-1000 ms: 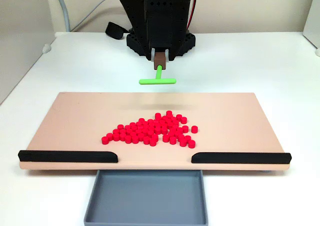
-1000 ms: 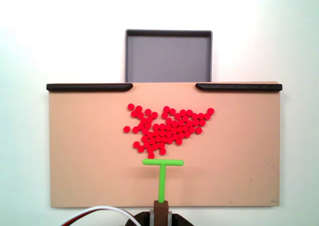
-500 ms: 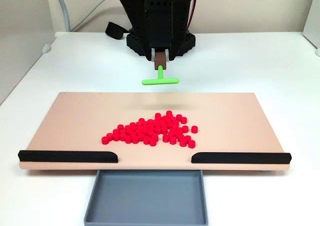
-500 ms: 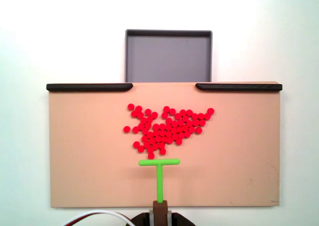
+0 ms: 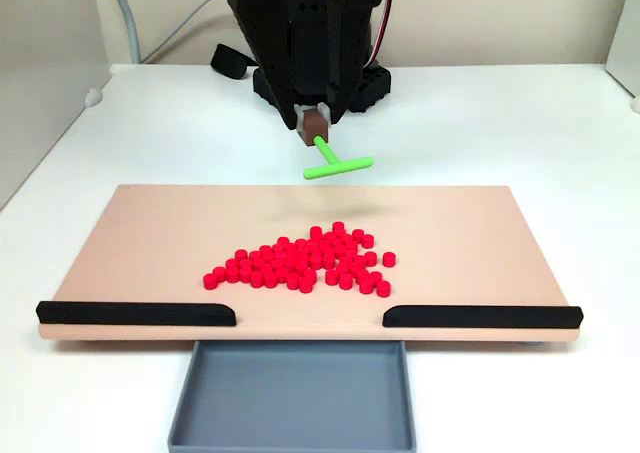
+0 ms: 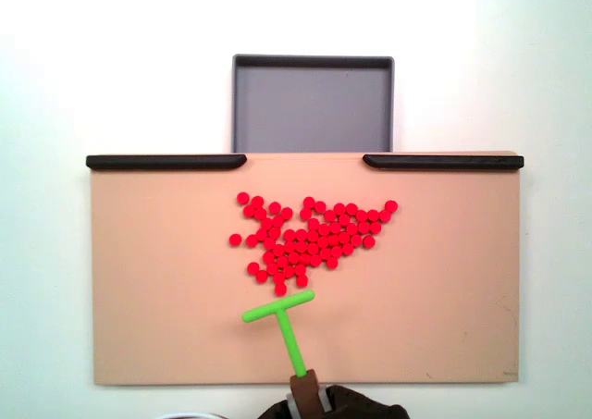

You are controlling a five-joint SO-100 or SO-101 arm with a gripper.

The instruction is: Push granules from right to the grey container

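At arm tip: gripper [image 6: 305, 393] carries a green T-shaped plastic pusher stick [image 6: 282, 323] by a brown block; fingers hidden under the block, can't tell if apart or clamped.
Change: T-bar was square to the pile 0.5 s ago, now swung, crossbar tilted, stem slanting; in a fixed view [image 5: 335, 160] it hangs clear above the board edge.
Meaning: prob. re-aiming for a sweep; no pellet moved yet.
Granules: dozens of small bright red cylindrical pellets [image 6: 310, 240], loose pile mid-board, just beyond the crossbar.
Container: shallow blue-grey rectangular plastic tray [image 6: 313, 64], past board's far edge, empty.
Around: beige flat board [image 6: 157, 280]; two black edge strips [image 6: 166, 161] w/ gap facing tray.
Obstacle: strips block any pellets pushed off-centre.
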